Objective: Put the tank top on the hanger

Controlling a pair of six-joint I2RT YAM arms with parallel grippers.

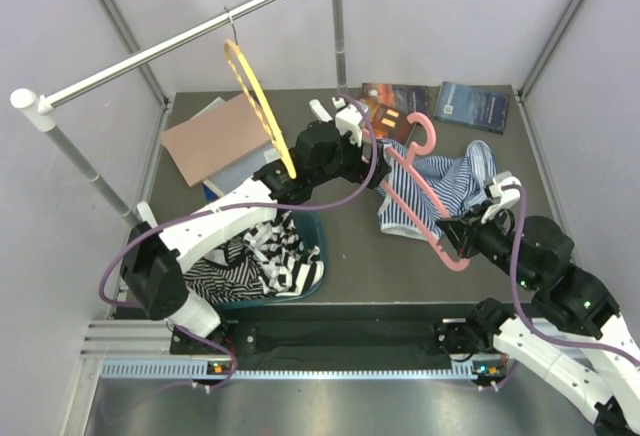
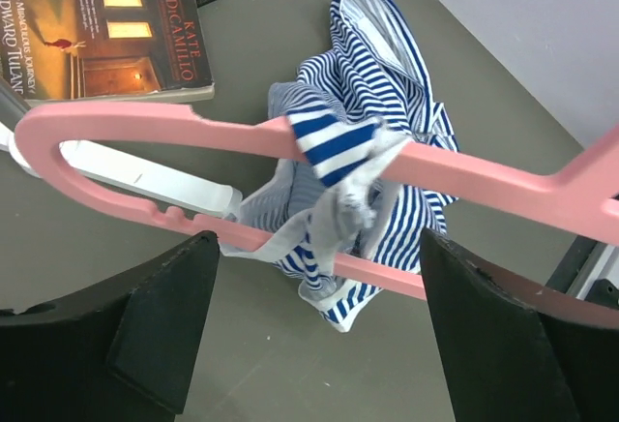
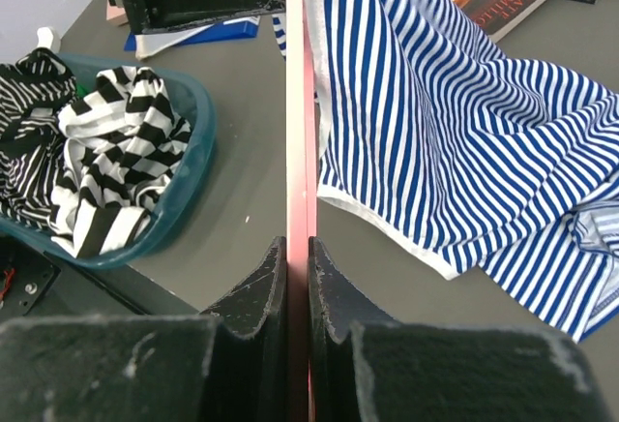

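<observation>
My right gripper is shut on the near end of the pink hanger, which it holds up off the table, seen edge-on in the right wrist view. The blue-and-white striped tank top hangs bunched over the hanger, part resting on the table; it also shows in the right wrist view. My left gripper is open and empty, just short of the hanger's arms, where a strap of the tank top is wrapped around both bars.
A yellow hanger hangs from the metal rail. A teal basket of black-and-white garments sits front left. Books lie at the back right, a brown folder on a box at the back left.
</observation>
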